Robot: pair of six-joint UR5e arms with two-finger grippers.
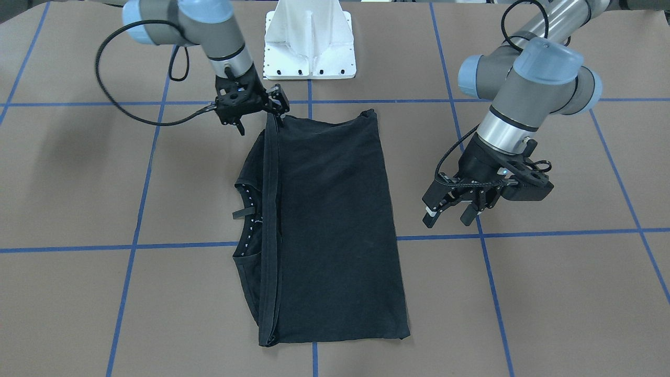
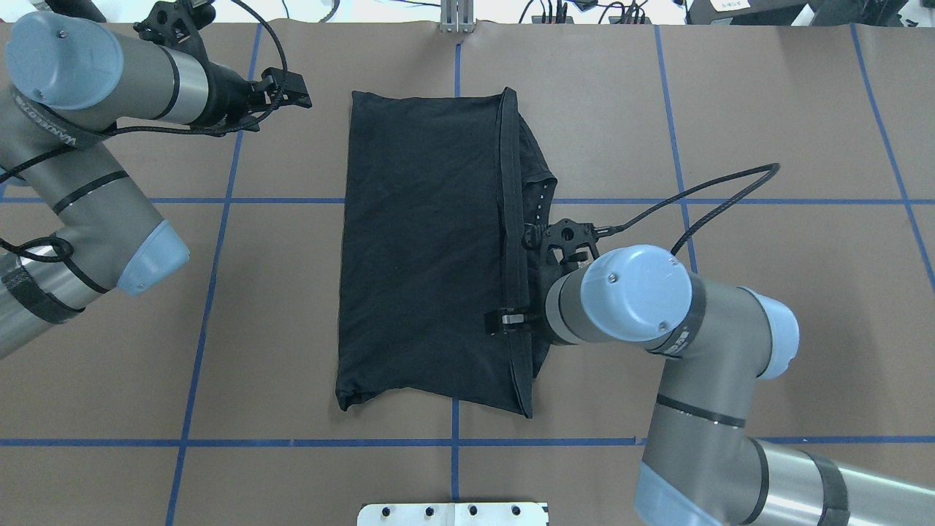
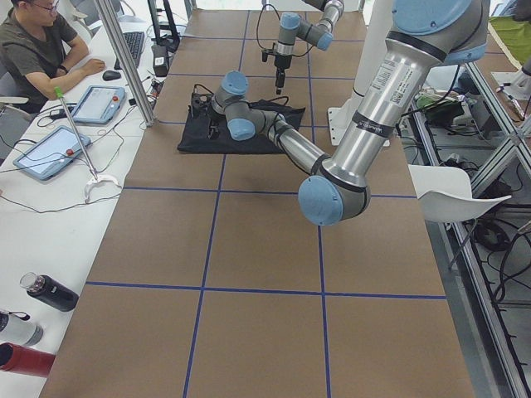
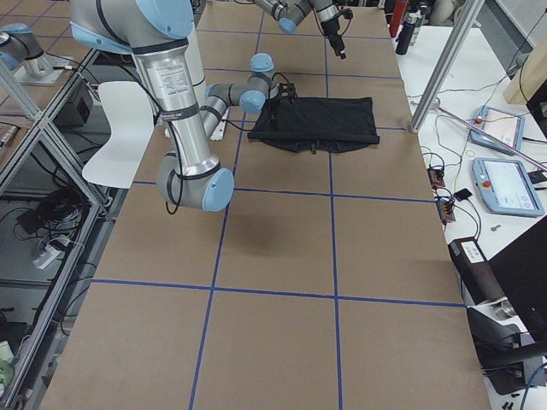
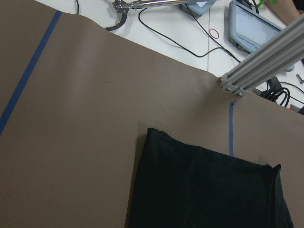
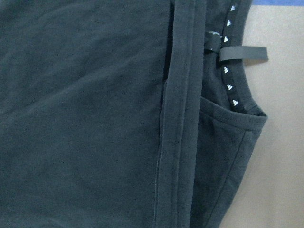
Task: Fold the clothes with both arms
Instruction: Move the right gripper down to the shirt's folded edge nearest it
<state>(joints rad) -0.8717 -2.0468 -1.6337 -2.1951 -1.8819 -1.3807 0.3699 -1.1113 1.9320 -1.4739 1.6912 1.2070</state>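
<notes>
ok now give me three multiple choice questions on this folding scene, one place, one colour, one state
1. Where is the left gripper? A) over the black T-shirt's collar B) beside the T-shirt, over bare table C) under the T-shirt
2. What colour are the tape lines on the table? A) red B) blue C) yellow
3. How is the left gripper? A) open and empty B) shut on a sleeve C) shut on the hem
Answers: 1 B, it hangs beside the T-shirt's edge; 2 B, blue lines grid the brown surface; 3 A, its fingers stand apart with nothing between.
</notes>
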